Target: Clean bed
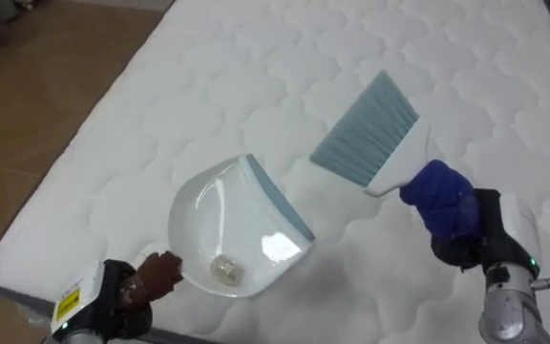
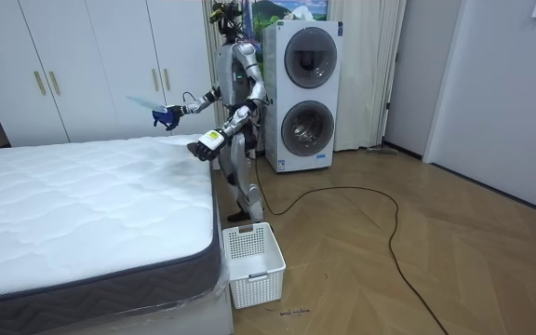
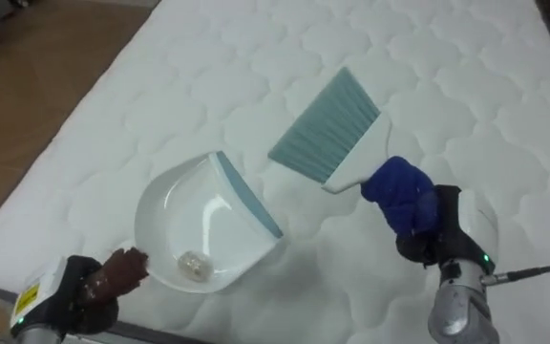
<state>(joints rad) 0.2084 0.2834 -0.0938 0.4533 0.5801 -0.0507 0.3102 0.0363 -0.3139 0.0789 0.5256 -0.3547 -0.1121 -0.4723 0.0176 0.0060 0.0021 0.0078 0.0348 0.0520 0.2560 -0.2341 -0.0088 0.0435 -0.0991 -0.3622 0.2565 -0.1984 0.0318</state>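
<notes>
Quilted white mattress [image 1: 256,76] lay before me, taken as the reference for all positions below. In the room view I stood at its corner, on the wooden floor [image 2: 389,261], with a stacked washer and dryer [image 2: 303,93] behind me on the side away from the mattress and white wardrobe doors [image 2: 91,65] beyond its far side. A white slatted basket [image 2: 254,262] sat on the floor just beside the mattress's foot end.

My left hand [image 1: 151,277] was at the mattress's near edge, fingers curled round the handle of a white dustpan [image 1: 227,215]. The pan's blue-edged lip pointed toward the middle of the mattress. Whether the pan rested on the mattress or hung just above it, I could not tell. One small crumpled scrap [image 1: 224,269] lay inside the pan, near the handle end.

My right hand [image 1: 442,201], in a blue glove, was clenched on the white handle of a brush [image 1: 366,134]. Its blue-grey bristles fanned out toward the mattress's far end. In the room view the brush was raised clear of the mattress.
</notes>
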